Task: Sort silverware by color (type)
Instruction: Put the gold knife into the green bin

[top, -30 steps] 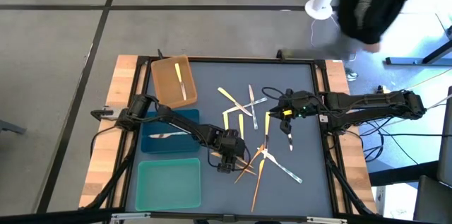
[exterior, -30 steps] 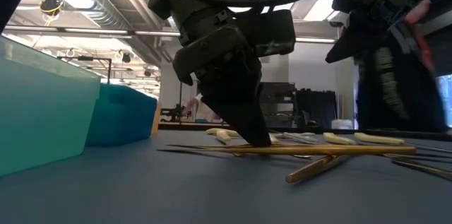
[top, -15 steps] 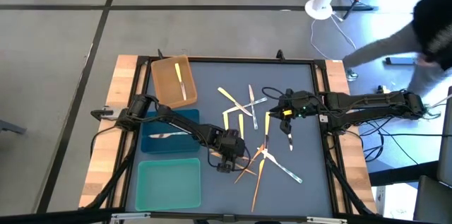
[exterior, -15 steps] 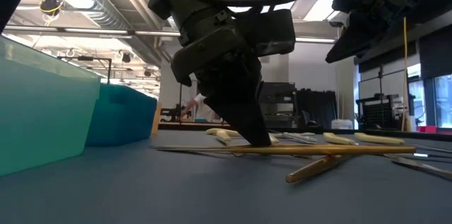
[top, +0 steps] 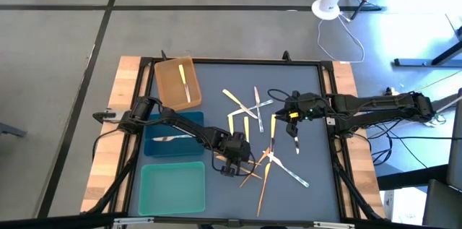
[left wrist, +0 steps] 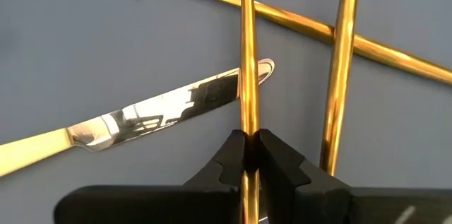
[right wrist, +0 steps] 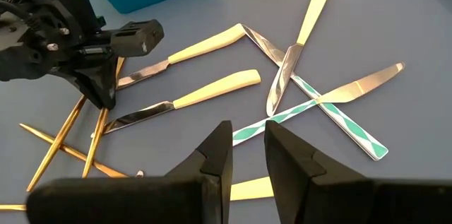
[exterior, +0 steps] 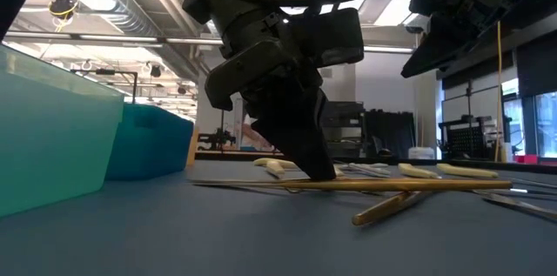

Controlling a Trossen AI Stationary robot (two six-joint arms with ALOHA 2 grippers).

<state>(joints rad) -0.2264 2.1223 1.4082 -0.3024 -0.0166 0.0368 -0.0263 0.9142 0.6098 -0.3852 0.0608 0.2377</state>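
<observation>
The silverware lies scattered on the blue-grey mat: yellow-handled knives (right wrist: 212, 84), teal-patterned pieces (right wrist: 339, 114) and thin gold pieces (top: 263, 182). My left gripper (top: 238, 162) is down at the gold pile, shut on one thin gold utensil (exterior: 392, 185). That utensil lies across a gold-handled knife (left wrist: 141, 121) and another gold piece. My right gripper (right wrist: 247, 155) hangs above the mat's right middle. Its fingers stand a little apart with nothing between them. My left gripper pinches the gold utensil's thin shaft (left wrist: 247, 121) between its two fingertips (left wrist: 272, 155). The fingers slant down from the table's left side. The shaft runs on ahead of them. It lies low and level, resting on the mat and on the pieces it crosses.
At the left stand a brown tray (top: 167, 88) with a yellow-handled piece, a blue tray (top: 189, 122) with a silver piece, and a teal tray (top: 172, 189). A raised frame (top: 332, 99) edges the mat. The near right part of the mat is bare.
My left gripper has closed, with its tips staying at the gold utensil, which lies where it did. A person beyond the far right corner has walked out of view.
</observation>
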